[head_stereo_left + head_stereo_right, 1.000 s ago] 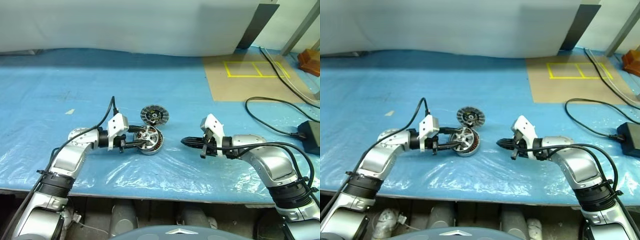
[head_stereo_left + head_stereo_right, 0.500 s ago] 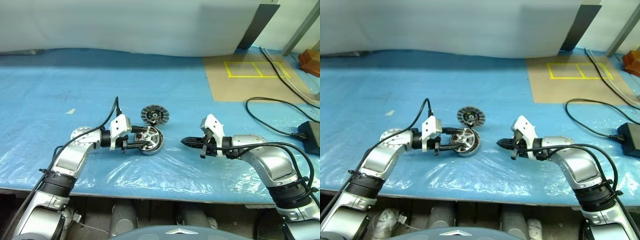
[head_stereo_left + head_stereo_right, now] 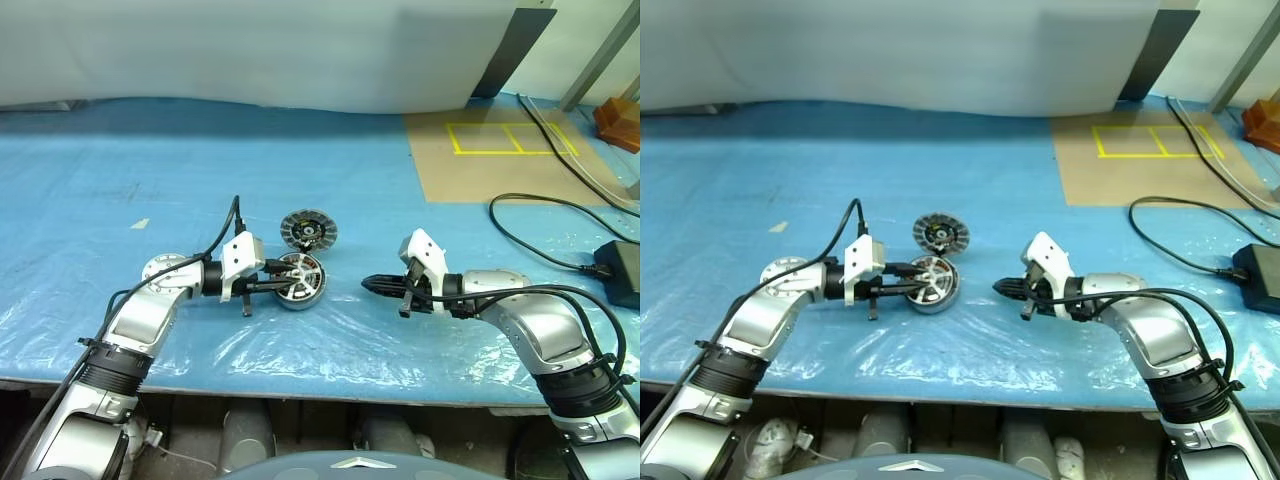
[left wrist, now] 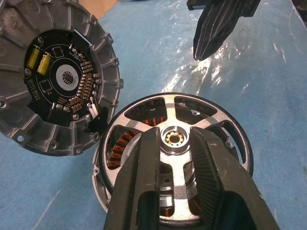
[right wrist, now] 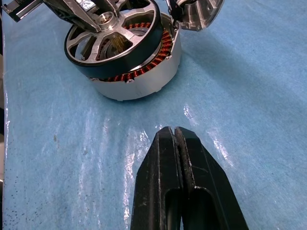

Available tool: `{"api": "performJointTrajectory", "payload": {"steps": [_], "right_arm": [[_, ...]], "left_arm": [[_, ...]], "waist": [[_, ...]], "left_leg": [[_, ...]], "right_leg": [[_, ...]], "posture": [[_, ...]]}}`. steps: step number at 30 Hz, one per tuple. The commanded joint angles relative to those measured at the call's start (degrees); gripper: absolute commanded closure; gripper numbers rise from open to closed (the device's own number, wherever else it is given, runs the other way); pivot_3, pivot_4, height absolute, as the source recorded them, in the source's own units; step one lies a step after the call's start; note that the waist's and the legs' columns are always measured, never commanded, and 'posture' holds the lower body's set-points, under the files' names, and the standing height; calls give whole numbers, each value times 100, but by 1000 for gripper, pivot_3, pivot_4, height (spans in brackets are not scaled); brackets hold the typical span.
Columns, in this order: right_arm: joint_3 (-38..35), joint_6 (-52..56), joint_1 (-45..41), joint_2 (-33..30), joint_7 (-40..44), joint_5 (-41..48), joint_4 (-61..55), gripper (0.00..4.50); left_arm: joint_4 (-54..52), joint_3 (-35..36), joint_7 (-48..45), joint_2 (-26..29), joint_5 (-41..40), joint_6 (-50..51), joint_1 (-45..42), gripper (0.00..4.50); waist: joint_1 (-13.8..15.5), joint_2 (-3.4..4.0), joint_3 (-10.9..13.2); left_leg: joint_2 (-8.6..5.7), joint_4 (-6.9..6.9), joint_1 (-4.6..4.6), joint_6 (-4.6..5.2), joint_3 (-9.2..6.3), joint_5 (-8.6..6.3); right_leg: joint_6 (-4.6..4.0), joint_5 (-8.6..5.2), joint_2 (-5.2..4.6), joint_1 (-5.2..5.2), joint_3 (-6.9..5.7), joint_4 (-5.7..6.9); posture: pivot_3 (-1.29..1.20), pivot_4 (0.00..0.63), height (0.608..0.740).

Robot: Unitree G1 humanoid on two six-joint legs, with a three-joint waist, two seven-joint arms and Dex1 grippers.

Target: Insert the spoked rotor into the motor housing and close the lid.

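While the table [image 3: 330, 180] under its blue plastic sheet carries all three parts close together, I judge the job about half done. My right arm rests off to the side, its tool [image 3: 372, 284] pressed fully closed on nothing, well apart from the parts. My left tool [image 4: 175, 158] reaches over the motor housing [image 5: 139, 84], its two fingers [image 4: 144, 177] straddling the hub of the spoked rotor [image 4: 177, 139] with a narrow gap between them; I cannot say for sure that they pinch it.

From the right wrist view the rotor sits on the housing but rides a little high and tilted, copper windings visible under its dark rim, so I would not call it fully seated. The lid [image 3: 308, 231] lies just beside the housing on the far side, leaning against its rim, not yet fitted. Pressing the rotor home and closing the lid remain.
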Motion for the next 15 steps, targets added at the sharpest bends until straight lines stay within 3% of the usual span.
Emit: {"api": "performJointTrajectory", "payload": {"steps": [1,15], "right_arm": [[-39,-95,-26,30,-8,26,-41,4500],[11,-165,-11,21,31,-19,39,4500]], "left_arm": [[156,115,107,-21,-26,36,35,3502],[4,453,241,-107,-457,30,142,3502]], "waist": [[-1,0,0],[-23,-1,1]], "left_leg": [[0,0,0,0,0,0],[1,-3,-8,0,0,0]], "right_leg": [[0,0,0,0,0,0],[0,0,1,-6,-2,-2]], "posture": [[0,150,740],[0,150,740]]}}
